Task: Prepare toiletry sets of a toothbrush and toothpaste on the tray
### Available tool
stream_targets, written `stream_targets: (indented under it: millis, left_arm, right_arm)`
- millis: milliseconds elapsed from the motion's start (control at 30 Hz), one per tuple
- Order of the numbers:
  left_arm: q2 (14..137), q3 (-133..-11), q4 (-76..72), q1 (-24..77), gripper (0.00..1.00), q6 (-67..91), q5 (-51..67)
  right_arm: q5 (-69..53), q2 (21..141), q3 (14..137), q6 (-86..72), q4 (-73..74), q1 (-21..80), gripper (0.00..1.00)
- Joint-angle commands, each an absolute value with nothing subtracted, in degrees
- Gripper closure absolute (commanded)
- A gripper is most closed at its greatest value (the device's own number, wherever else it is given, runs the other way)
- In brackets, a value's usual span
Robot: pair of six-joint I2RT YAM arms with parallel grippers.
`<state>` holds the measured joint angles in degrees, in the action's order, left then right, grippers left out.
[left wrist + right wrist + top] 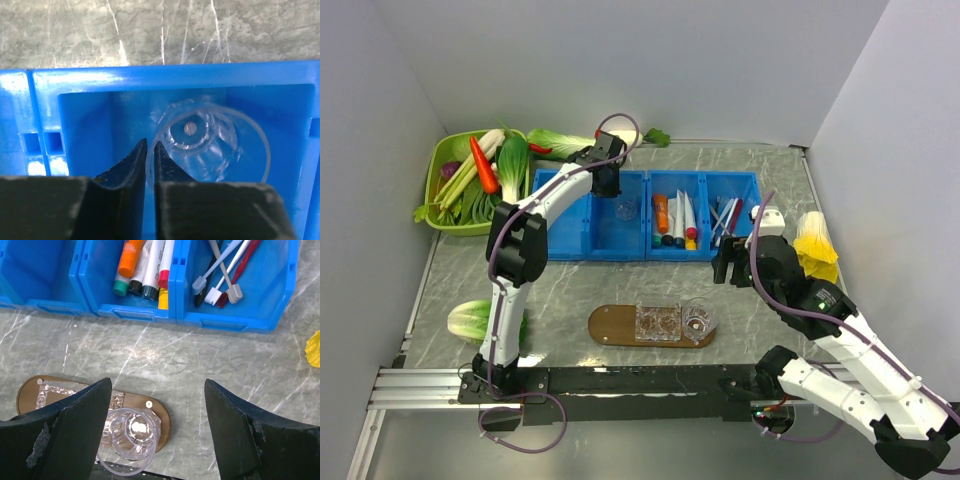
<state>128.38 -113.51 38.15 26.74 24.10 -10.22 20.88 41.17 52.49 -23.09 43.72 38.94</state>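
Observation:
The brown wooden tray (pixel 610 325) lies near the front of the table with a clear cup (pixel 699 320) on its right end; both show in the right wrist view, tray (pixel 161 414) and cup (pixel 131 440). White toothpaste tubes (pixel 678 218) lie in the third blue bin from the left, also seen by the right wrist (pixel 152 260). Toothbrushes (pixel 728 217) lie in the right bin (pixel 225 270). My left gripper (pixel 607 185) is down in the second bin from the left, shut (pixel 150 146) on the rim of a second clear cup (pixel 210 145). My right gripper (pixel 735 268) hangs open and empty (pixel 157 385) above the table, beyond the tray's right end.
An orange tube (pixel 131 252) lies beside the toothpaste. A crinkled clear piece (pixel 657 322) sits mid-tray. A green basket (pixel 445 180) of vegetables stands back left, a leafy vegetable (pixel 470 318) front left, and a yellow object (pixel 817 245) to the right.

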Motion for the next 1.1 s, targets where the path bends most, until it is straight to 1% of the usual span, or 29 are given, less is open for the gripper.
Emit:
stream_targets:
  millis: [0,67,433,733,900,1033,1067]
  left_arm:
    - [127.8,-113.55,37.62,26.89,0.9,23.9,-9.4]
    - [127.53,-113.38,37.53,26.89,0.99,23.99,-9.75]
    - [123.14,-112.5,37.53,26.89,0.99,24.17,-10.28]
    - [111.46,-107.5,37.09,26.89,0.99,23.64,-7.39]
    - [99.69,-100.13,36.39,27.07,0.99,24.96,-3.69]
    - [87.83,-92.65,36.3,29.0,0.99,25.49,-5.79]
    - [83.28,-90.98,37.26,30.66,0.99,25.58,-6.5]
  right_arm:
    - [20.74,41.22,53.7,-23.47,42.71,38.67,0.18]
    - [20.74,41.31,53.7,-23.55,42.63,38.67,0.18]
    - [20.66,41.4,54.05,-23.47,42.89,38.67,0.18]
    - [21.53,39.82,55.28,-22.85,44.3,38.58,0.18]
    - [21.71,39.02,54.84,-22.15,43.68,38.58,0.18]
    - [21.36,38.94,54.58,-21.71,42.54,38.67,0.18]
    - [21.36,38.94,54.15,-21.62,42.19,38.58,0.18]
